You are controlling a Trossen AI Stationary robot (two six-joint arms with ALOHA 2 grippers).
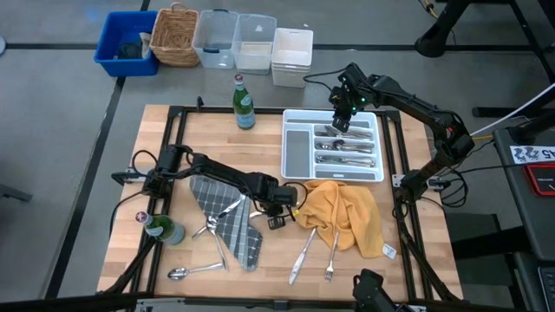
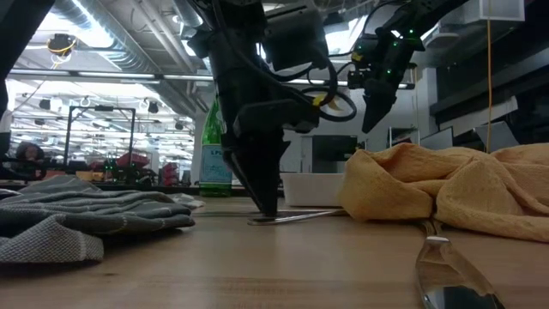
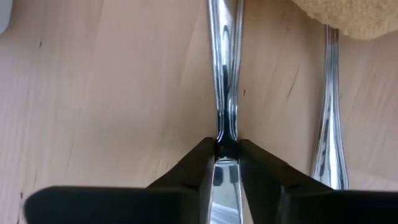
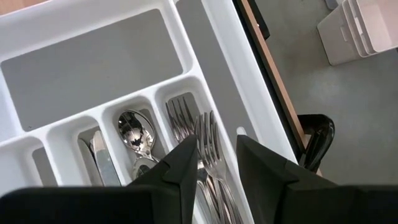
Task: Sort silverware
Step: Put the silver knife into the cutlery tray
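Near the table's (image 1: 121, 260) front left corner a green bottle (image 1: 163, 229) is standing, with a spoon (image 1: 192, 271) lying beside it toward the front edge. A grey checked cloth (image 1: 227, 221) is spreading across the left half, with more silverware (image 1: 227, 210) resting on it. The left gripper (image 1: 279, 217) is pressing down at mid-table, its jaws closing narrowly on the handle of a utensil (image 3: 225, 93) lying flat on the wood. Just to the right, a yellow cloth (image 1: 349, 212) is lying crumpled, with a knife and a fork poking out toward the front edge. A white tray (image 1: 299, 149) is sitting at the back right, holding sorted pieces (image 1: 345, 152). The right gripper (image 1: 341, 123) is hovering over the tray's back edge, jaws parted and empty over the fork compartment.
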